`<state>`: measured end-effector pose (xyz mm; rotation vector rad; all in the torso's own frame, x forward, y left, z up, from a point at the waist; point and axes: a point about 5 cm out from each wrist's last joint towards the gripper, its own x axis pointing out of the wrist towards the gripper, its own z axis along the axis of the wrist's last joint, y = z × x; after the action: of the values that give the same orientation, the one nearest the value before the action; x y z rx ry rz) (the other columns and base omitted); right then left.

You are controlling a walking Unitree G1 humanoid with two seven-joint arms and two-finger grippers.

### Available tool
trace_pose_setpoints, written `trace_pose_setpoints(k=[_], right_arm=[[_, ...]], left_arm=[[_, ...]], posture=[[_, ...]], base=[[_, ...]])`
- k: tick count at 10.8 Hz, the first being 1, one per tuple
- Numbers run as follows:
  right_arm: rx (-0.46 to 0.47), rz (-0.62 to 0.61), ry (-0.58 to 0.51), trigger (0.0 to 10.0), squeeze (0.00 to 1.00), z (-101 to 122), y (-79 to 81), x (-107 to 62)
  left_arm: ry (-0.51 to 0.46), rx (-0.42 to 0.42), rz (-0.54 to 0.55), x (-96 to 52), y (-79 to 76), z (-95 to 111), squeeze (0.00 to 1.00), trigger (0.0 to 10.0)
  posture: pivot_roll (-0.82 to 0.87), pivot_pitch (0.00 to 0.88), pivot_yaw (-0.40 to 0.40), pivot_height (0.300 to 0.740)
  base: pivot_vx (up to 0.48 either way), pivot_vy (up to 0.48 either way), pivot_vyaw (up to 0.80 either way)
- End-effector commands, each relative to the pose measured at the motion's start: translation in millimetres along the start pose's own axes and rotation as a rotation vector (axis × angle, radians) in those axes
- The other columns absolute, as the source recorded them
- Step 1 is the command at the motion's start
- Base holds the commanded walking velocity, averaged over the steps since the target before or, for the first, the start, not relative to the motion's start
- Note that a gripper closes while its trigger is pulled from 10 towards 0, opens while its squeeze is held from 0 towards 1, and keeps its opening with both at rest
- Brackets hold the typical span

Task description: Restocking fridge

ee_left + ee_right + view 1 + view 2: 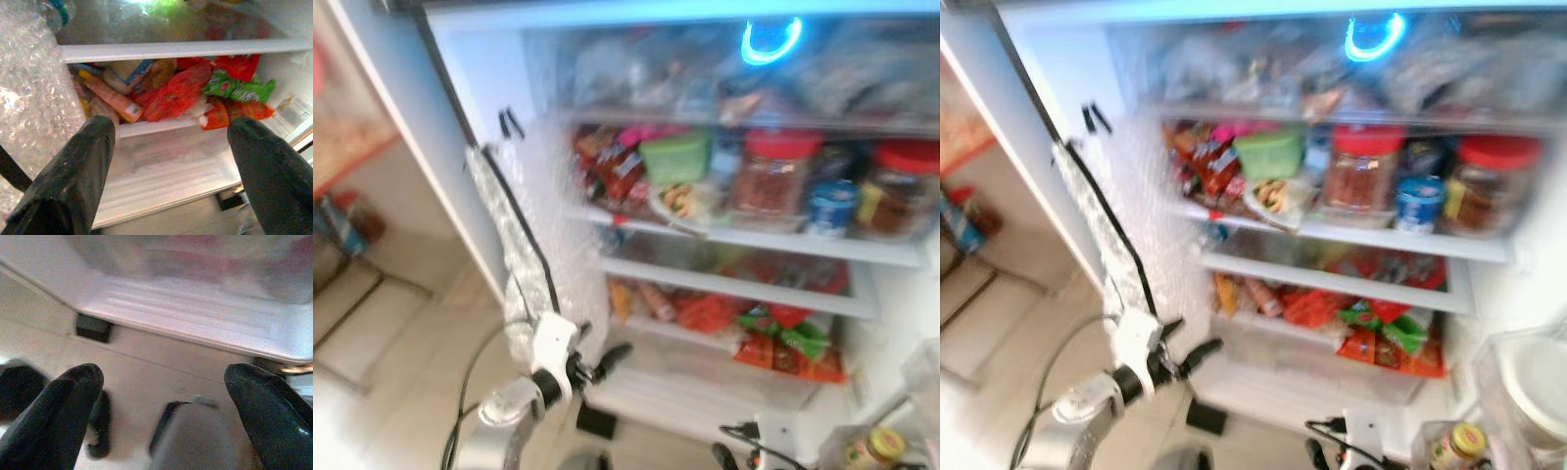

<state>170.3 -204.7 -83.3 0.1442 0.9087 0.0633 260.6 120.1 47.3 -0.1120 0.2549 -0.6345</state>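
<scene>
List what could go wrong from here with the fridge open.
1. The shelf with the red-lidded jars and green tub looks packed, so pushing anything in there could knock something off.
2. The snack packets bulge toward the shelf edge; the open left gripper is near that level and could drag them out.
3. The right gripper hangs low and open, close to a jar in the door rack, and might bump it.

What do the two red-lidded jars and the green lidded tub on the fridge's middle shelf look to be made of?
Red-lidded jars: clear walls showing dark contents, glass or plastic, too blurred to tell. Green lidded tub: opaque matte, likely plastic.
</scene>
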Motion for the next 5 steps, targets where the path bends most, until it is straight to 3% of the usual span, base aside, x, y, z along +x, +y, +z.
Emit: trace_pose_setpoints(k=[1,2,5], right_arm=[[-0.005,0.001,-0.014,10.0,0.00,5,0.7,1.2],[-0.005,0.002,-0.014,10.0,0.00,5,0.9,1.3],[-0.003,0.000,-0.015,10.0,0.00,6,1.2,1.6]], left_arm=[[0.079,-0.096,0.066,-7.8,13.7,-18,0.00,10.0],[0.147,-0.150,0.104,-11.6,17.6,-36,0.00,10.0],[0.368,-0.194,0.303,-34.8,37.1,-82,0.00,10.0]], posture=[[0.02,0.000,0.061,0.677],[0.02,0.000,0.062,0.677],[0.02,0.000,0.060,0.677]], base=[[0.000,0.000,0.00],[0.000,0.000,0.00],[0.000,0.000,0.00]])
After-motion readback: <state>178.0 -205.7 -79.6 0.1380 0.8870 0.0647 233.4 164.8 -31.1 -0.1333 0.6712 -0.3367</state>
